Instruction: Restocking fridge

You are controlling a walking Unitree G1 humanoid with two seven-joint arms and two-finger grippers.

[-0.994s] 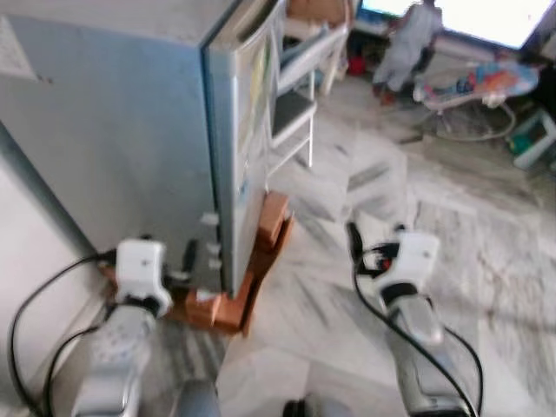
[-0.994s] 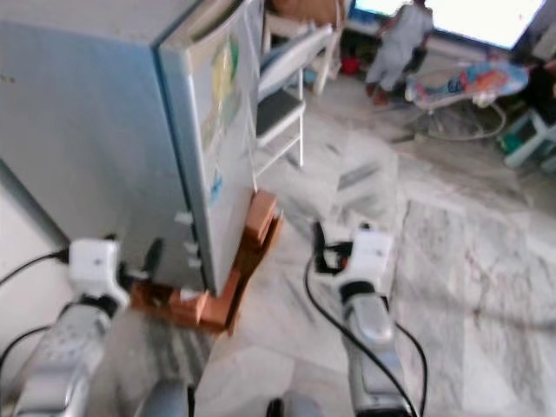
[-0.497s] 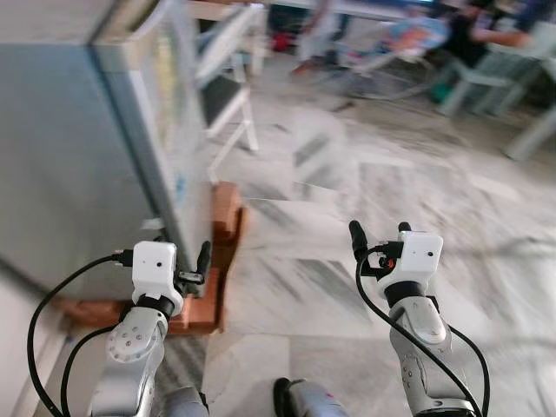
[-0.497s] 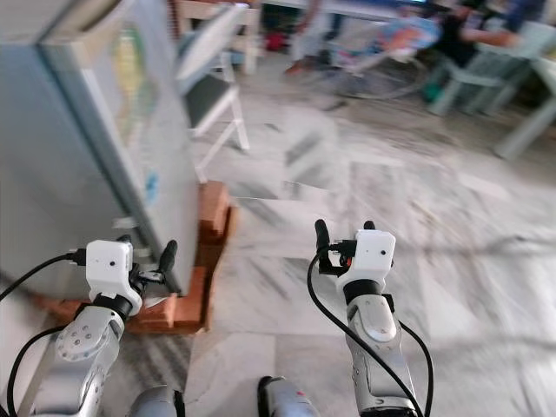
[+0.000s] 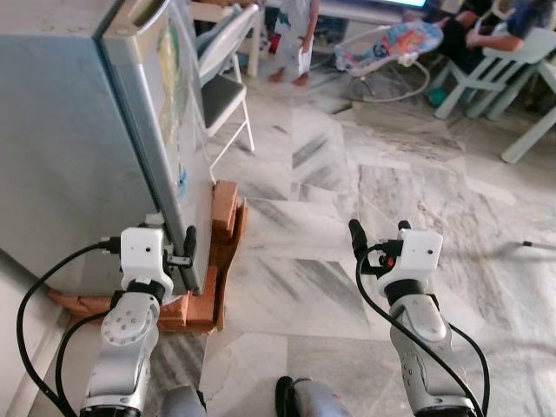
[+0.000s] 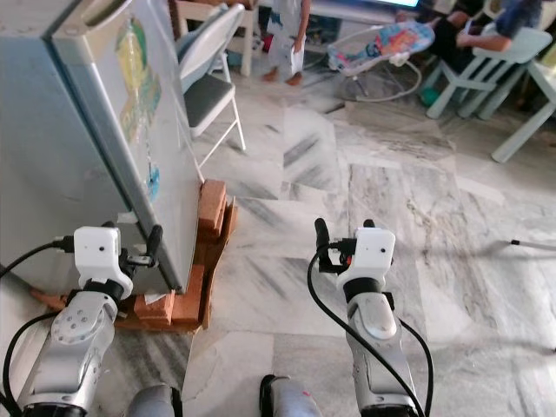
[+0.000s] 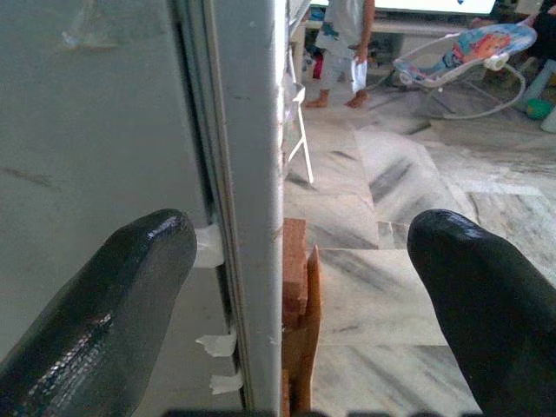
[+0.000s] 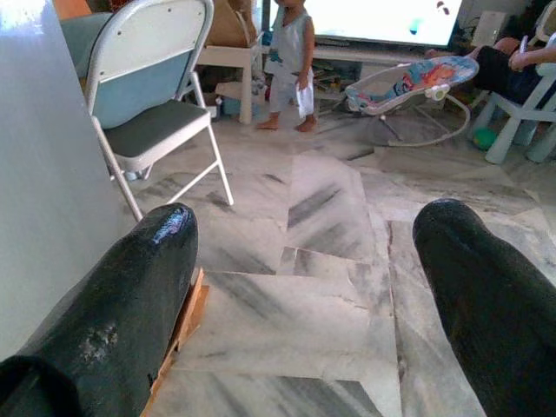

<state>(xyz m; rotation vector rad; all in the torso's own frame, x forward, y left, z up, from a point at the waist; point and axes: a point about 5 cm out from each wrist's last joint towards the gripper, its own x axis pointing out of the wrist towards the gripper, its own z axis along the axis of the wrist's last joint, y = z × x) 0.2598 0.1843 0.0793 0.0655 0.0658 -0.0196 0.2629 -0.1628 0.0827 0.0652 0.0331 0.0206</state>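
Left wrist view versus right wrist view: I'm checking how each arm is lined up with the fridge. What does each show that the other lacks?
Left wrist: the left gripper, jaws open, straddles the fridge door edge, bricks beneath it.
Right wrist: the right gripper, jaws open, faces a folding chair and open marble floor.
Both: a standing person and a baby bouncer.
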